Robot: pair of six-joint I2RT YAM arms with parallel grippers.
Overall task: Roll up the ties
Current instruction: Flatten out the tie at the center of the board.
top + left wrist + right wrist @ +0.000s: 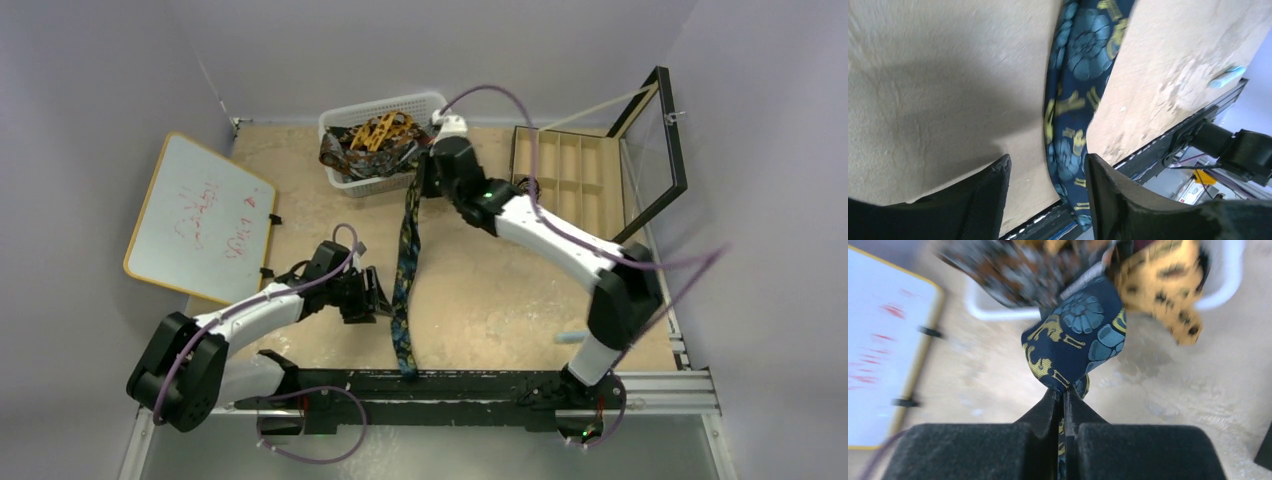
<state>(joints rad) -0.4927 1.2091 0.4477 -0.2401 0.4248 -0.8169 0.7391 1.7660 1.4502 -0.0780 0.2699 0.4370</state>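
A dark navy tie (406, 270) with blue-gold print stretches from the basket down to the table's near edge, its low end over the black rail. My right gripper (1064, 390) is shut on this tie's upper part (1075, 337) just in front of the basket (345, 180). My left gripper (1047, 167) stands open over the tie's lower part (1073, 105); the cloth lies between the fingers, close to the right finger (1105, 195). In the basket lie an orange-yellow tie (1158, 280) and a dark brown tie (1013, 265).
A whiteboard (200, 220) with red marks lies at the left. A wooden compartment box (570, 175) with its glass lid (655, 150) raised stands at the back right. A small light-blue object (572, 337) lies near the right arm's base. The black rail (480, 385) runs along the near edge.
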